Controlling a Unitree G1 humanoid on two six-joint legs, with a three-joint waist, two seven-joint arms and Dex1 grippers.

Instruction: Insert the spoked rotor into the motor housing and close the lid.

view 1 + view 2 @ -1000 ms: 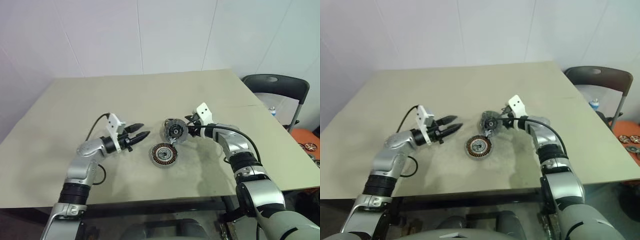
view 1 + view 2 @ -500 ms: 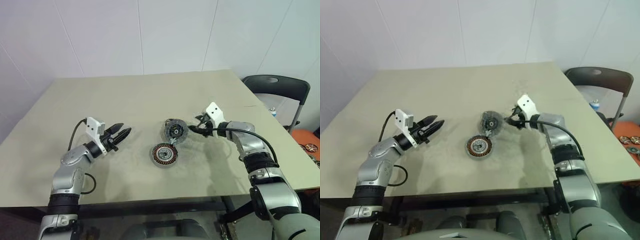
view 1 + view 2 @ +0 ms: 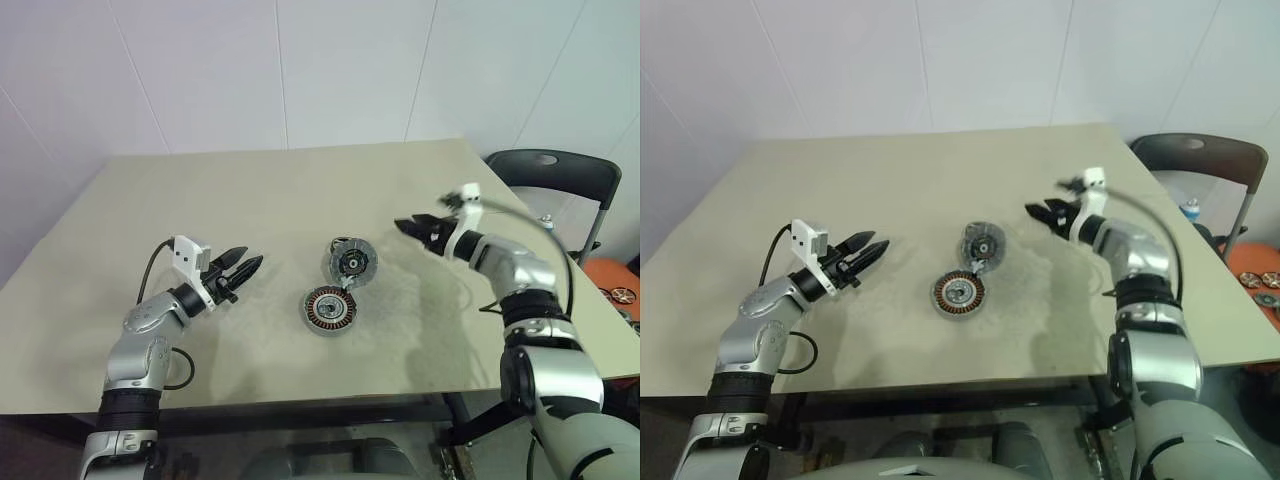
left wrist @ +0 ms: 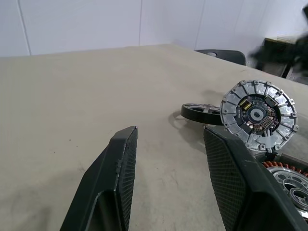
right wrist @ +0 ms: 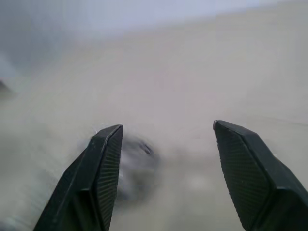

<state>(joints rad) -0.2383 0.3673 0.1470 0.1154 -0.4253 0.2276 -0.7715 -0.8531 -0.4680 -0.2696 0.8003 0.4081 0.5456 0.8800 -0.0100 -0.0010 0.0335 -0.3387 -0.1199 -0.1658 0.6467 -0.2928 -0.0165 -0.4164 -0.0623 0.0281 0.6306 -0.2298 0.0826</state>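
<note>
Spoked rotor [image 3: 351, 262]: we find it mid-frame, behind the tilted lid of the motor housing [image 3: 329, 309] on the surface [image 3: 300, 190]. Right hand [image 3: 412, 228], open and empty, has withdrawn rightward from it; left hand [image 3: 247, 268], open, centre-left.

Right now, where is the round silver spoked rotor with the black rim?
Mid-table in the head views, the spoked rotor lies just behind the tilted lid of the copper-wound motor housing, between both grippers.

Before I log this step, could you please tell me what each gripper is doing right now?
Left gripper: open, holding nothing.
Right gripper: open, holding nothing.
</note>
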